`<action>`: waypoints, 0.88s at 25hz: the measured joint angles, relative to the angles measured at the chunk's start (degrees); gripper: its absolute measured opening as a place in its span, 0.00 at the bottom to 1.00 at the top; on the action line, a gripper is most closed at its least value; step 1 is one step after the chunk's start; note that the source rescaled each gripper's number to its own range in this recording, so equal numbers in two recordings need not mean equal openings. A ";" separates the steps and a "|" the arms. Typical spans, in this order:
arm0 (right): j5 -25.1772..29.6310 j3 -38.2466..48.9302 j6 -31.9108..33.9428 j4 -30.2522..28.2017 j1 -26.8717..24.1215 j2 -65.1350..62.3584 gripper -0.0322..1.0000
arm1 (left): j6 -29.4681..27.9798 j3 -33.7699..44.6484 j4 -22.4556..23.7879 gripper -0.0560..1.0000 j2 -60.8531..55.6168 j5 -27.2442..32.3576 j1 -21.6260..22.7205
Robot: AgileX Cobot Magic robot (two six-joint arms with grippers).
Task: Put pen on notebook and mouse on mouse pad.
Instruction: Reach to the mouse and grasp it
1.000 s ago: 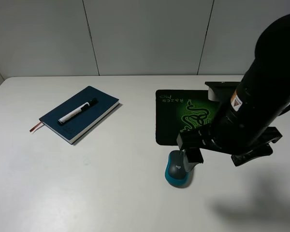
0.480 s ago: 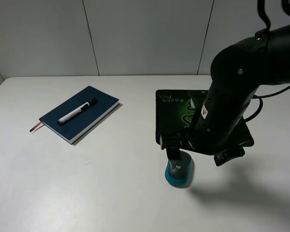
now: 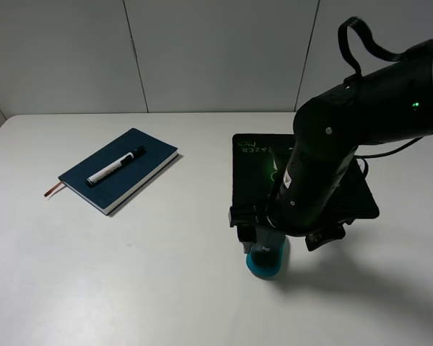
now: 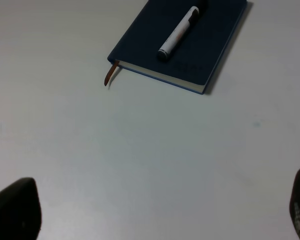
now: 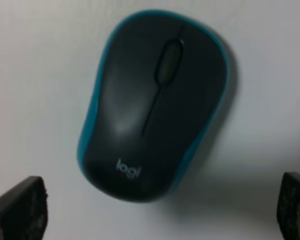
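Nearest the camera, the mouse (image 3: 265,263) sits on the white table (image 3: 130,288), just off the near edge of the mouse pad (image 3: 247,180) and not on it. The high view buries its far end under the right arm. The right wrist cam shows the whole thing, with the right gripper (image 5: 155,217) spread wide above it and not touching.

Farther back on the left, the pen (image 3: 115,166) lies on the notebook (image 3: 141,169). Only the left wrist cam catches the left gripper (image 4: 157,217), spread apart and holding nothing.
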 joint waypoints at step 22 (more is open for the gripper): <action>-7.99 -0.05 5.43 -3.22 0.00 8.08 1.00 | 0.00 0.00 0.00 1.00 0.00 0.00 0.00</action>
